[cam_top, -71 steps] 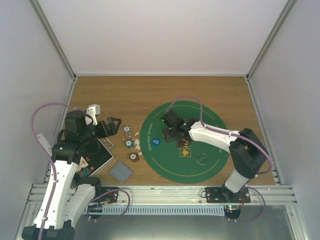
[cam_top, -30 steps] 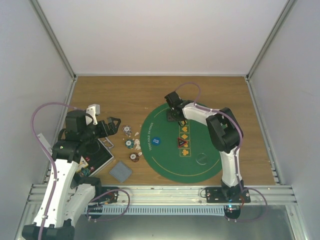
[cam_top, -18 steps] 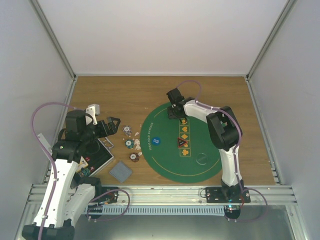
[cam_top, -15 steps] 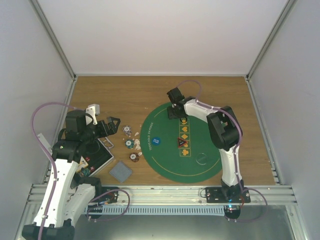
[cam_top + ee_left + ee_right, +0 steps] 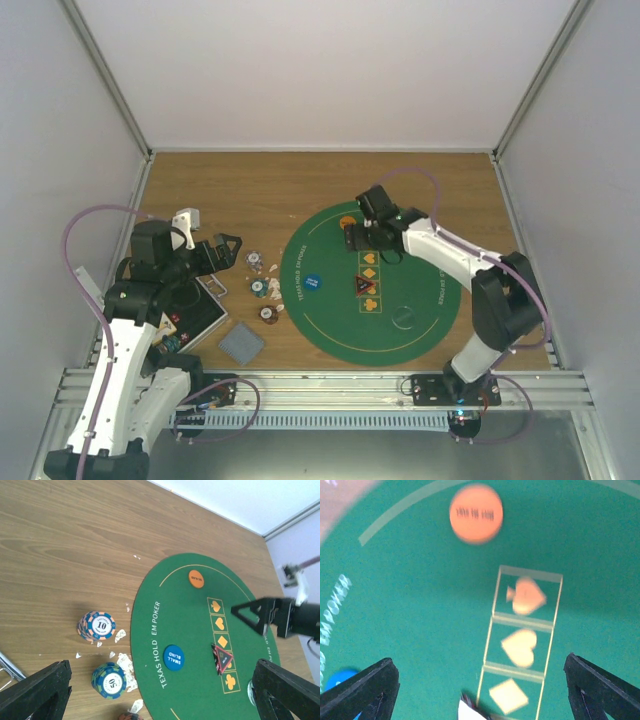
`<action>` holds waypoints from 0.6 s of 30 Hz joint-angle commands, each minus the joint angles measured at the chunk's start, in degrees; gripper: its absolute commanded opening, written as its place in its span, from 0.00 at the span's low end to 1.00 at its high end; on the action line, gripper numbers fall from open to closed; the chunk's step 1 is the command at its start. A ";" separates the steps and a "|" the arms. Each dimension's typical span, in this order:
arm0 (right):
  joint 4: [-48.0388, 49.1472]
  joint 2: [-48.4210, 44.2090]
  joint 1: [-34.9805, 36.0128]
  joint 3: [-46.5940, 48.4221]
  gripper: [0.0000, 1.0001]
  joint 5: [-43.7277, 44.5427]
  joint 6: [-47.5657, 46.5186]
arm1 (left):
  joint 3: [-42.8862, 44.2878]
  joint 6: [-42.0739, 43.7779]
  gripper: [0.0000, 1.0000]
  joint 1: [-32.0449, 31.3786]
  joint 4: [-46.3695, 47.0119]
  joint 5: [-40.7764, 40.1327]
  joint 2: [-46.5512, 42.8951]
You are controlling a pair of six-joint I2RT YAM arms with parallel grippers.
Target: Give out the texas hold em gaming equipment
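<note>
right gripper [image 5: 352, 238]: we see its jaws spread wide with nothing between them. it hangs over the green mat [image 5: 330, 325], just beside the orange disc [image 5: 476, 513].
orange disc: it lies flat near the mat's far edge and we judge it placed. a low sweep of the gripper across it could shove it out of position.
triangle marker [image 5: 221, 658]: it sits near the mat's middle. we think a careless descent could clip it, because it lies between the gripper and the mat's near side.
blue disc [image 5: 173, 657]: it lies flat on the mat's left part. it is thin, so a pinch may slip off it or drag the mat into a wrinkle.
poker chips [image 5: 96, 626]: small stacks stand just off the mat's left edge, not yet dealt out. a skewed grab could topple them.
left gripper [image 5: 228, 250]: it is released and empty, left of the mat near the chips. we worry that both arms could crowd the mat's left edge.
</note>
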 commanded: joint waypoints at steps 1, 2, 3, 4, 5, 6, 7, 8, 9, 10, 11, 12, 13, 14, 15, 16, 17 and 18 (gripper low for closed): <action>-2.46 -3.17 3.00 -9.36 0.92 -0.37 6.02 | -0.68 -1.30 0.99 0.26 3.08 2.08 -0.98; -2.27 -3.73 3.66 -11.16 0.92 -0.41 6.87 | -0.83 -1.40 0.99 0.26 3.04 2.22 -1.13; -1.89 -4.17 4.15 -12.59 0.92 -0.53 7.67 | -0.87 -1.43 0.99 0.26 3.00 2.23 -1.35; -1.54 -4.40 4.67 -13.92 0.93 -0.67 8.28 | -0.93 -1.51 0.99 0.26 2.94 2.32 -1.60; -0.91 -4.52 5.35 -14.93 0.93 -0.85 8.77 | -0.97 -1.52 0.99 0.26 2.83 2.32 -1.87; -0.39 -4.38 5.74 -15.84 0.93 -0.98 9.15 | -0.97 -1.52 0.99 0.26 2.78 2.40 -2.06; -0.02 -4.10 6.18 -16.08 0.93 -0.88 9.35 | -1.02 -1.52 0.99 0.26 2.74 2.42 -2.12; 0.34 -3.76 6.50 -16.27 0.93 -0.72 9.63 | -0.98 -1.52 0.99 0.26 2.65 2.57 -2.20; 0.69 -3.18 6.69 -16.29 0.93 -0.54 9.69 | -0.93 -1.52 0.99 0.26 2.60 2.73 -2.22; 0.94 -2.45 6.80 -16.06 0.93 -0.42 9.77 | -0.89 -1.46 0.99 0.26 2.49 2.92 -2.22; 1.09 -1.76 6.89 -15.80 0.93 -0.06 9.78 | -0.81 -1.44 0.99 0.26 2.47 3.02 -2.20; 1.31 -1.16 6.94 -15.51 0.93 0.19 9.70 | -0.72 -1.31 0.99 0.26 2.36 3.22 -2.16; 1.45 -0.44 6.94 -15.10 0.93 0.25 9.63 | -0.57 -1.20 0.99 0.27 2.16 3.29 -2.17; 1.38 0.16 6.98 -14.68 0.92 0.35 9.62 | -0.46 -1.05 0.99 0.26 1.93 3.27 -2.24; 1.26 0.73 7.04 -14.27 0.92 0.40 9.65 | -0.33 -0.88 0.99 0.30 1.74 3.23 -2.23; 1.25 1.04 7.23 -14.09 0.91 0.48 9.67 | -0.16 -0.66 0.99 0.26 1.51 3.19 -2.36; 1.18 1.26 7.47 -14.16 0.89 0.59 9.80 | 0.02 -0.50 0.99 0.26 1.35 3.13 -2.41; 0.97 1.37 7.61 -14.18 0.88 0.84 10.04 | 0.18 -0.35 0.99 0.26 1.07 3.04 -2.47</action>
